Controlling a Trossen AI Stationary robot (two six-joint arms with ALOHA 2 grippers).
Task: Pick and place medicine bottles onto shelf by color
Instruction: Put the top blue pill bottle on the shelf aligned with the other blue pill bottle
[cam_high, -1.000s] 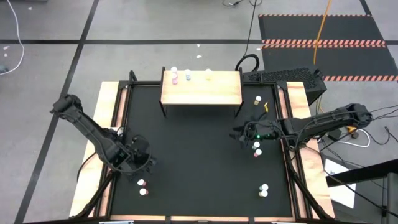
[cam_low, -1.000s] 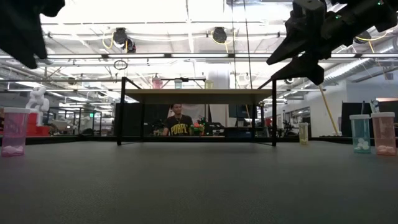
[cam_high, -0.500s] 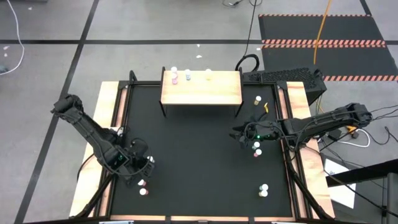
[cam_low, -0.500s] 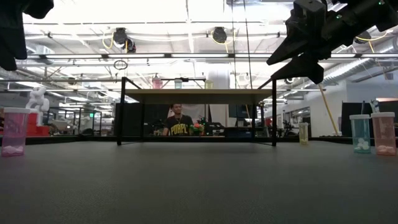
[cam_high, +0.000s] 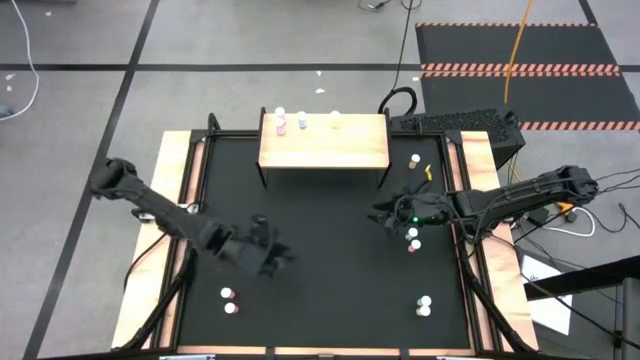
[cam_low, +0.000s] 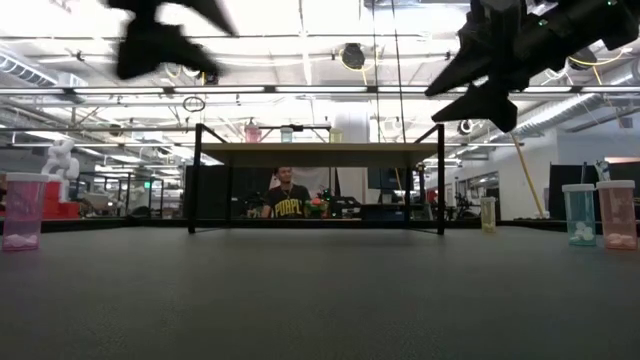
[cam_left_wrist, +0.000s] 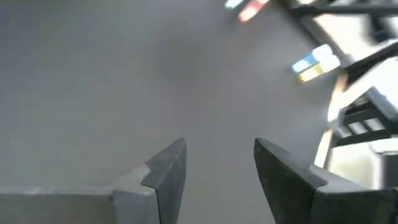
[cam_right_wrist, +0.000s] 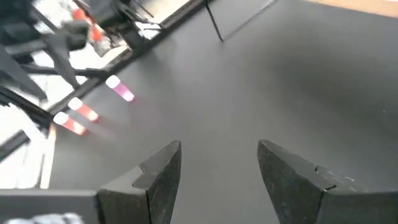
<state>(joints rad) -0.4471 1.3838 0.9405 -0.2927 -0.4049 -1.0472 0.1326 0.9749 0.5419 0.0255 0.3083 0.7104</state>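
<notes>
The shelf (cam_high: 323, 143) stands at the table's far middle with three small bottles (cam_high: 303, 122) upright on its far edge. Other white-capped bottles stand on the black mat: three at near left (cam_high: 229, 300), two beside the right gripper (cam_high: 412, 240), two at near right (cam_high: 424, 305), one at far right (cam_high: 414, 160). My left gripper (cam_high: 278, 257) hangs open and empty above the mat, left of centre; its fingers show apart in the left wrist view (cam_left_wrist: 217, 165). My right gripper (cam_high: 383, 215) is open and empty above the mat's right half, as its wrist view (cam_right_wrist: 217, 162) shows.
Wooden strips (cam_high: 176, 170) border the mat on the left and right. The shelf's thin black legs (cam_low: 193, 180) stand on the mat. A dark box and cables (cam_high: 455, 122) lie beyond the far right corner. A person (cam_low: 286, 200) sits in the room behind the table.
My left gripper has swung from beside the near-left bottles toward the table's right, to a spot left of the mat's centre, staying open and high above the mat. The bottles have kept their places.
</notes>
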